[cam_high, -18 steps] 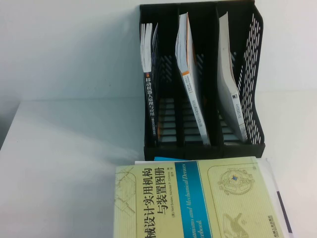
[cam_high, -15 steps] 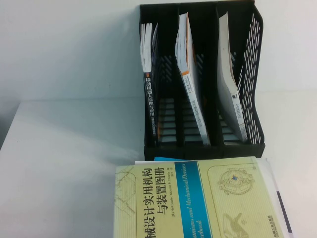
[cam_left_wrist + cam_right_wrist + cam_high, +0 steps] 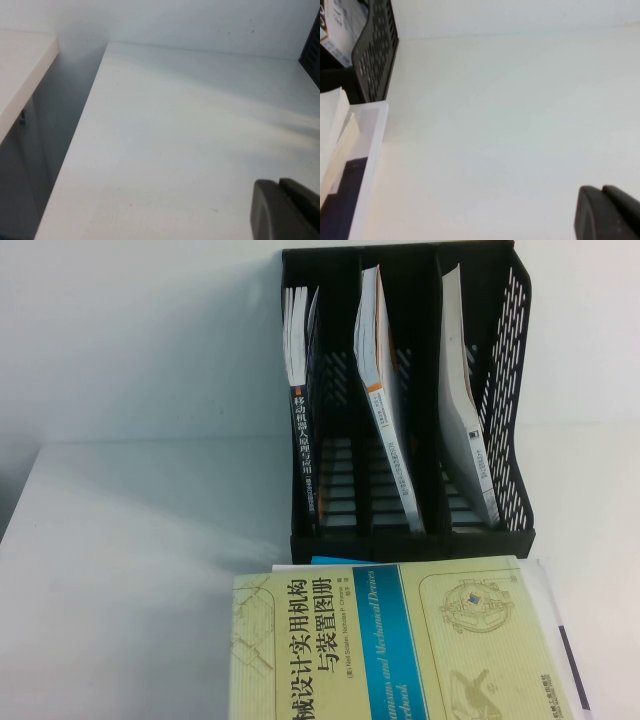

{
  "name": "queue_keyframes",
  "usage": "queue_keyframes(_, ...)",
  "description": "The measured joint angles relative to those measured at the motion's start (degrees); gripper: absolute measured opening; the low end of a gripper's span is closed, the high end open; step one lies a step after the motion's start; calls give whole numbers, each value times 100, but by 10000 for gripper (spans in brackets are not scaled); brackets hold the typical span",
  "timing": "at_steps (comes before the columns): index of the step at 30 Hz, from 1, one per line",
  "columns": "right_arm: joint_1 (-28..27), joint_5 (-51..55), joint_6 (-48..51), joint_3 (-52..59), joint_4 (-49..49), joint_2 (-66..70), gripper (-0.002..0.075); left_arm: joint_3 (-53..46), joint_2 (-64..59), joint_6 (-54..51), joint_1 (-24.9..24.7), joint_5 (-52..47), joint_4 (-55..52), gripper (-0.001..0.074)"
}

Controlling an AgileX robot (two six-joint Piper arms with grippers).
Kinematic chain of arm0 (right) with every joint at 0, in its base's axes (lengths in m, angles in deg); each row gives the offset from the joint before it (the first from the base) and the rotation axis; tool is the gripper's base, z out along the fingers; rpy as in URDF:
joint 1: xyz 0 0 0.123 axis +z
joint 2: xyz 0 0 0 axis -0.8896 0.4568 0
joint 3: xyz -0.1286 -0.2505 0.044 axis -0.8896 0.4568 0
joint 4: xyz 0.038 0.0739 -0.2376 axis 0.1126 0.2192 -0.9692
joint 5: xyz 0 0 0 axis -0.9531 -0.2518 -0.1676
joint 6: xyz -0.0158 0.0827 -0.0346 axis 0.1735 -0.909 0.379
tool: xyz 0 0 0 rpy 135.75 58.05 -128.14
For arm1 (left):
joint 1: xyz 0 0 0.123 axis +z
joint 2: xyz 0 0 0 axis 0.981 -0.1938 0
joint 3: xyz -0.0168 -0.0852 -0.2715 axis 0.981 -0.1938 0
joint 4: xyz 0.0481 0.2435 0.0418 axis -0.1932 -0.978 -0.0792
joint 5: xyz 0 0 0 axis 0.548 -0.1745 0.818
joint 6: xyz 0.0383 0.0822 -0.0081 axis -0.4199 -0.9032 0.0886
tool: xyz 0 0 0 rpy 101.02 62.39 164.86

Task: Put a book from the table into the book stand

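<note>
Nothing moved, book [image 3: 400, 640] flat (before stand [image 3: 410, 400]), left gripper [image 3: 287, 210], right gripper [image 3: 607, 212] apart, fingers unclear

- A book with a dark spine bearing white Chinese characters [image 3: 303, 445] stands upright in the leftmost slot, at that slot's left side.
- A book with an orange patch on its cover [image 3: 385, 405] leans in the middle slot, its top tilted toward the left.
- A pale grey-white book [image 3: 465, 405] leans in the rightmost slot, tilted the same way.
- A white book lies flat under the top book at the near edge, its rim sticking out to the right.
- A dark blue patch [image 3: 340, 195] shows on that white book's cover.
- A thin bright blue edge [image 3: 340, 561] peeks out just behind the top cover.
- A pale side surface [image 3: 22, 70] sits apart, past a shadowed gap.
</note>
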Motion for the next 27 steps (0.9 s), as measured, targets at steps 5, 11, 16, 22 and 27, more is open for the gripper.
queue_keyframes(5,0,0,0,0,9,0,-3,0,0,0,0,0,0,-4)
queue_keyframes(11,0,-66,0,12,119,0,-3,-7,0,0,0,152,107,-4)
queue_keyframes(16,0,-619,0,72,154,0,-3,-12,0,16,0,520,131,-4)
queue_keyframes(22,0,-2047,-105,72,154,0,-3,-12,0,603,0,1475,370,-4)
queue_keyframes(27,0,-3161,-746,72,155,0,-3,-12,0,1533,0,2217,734,-4)
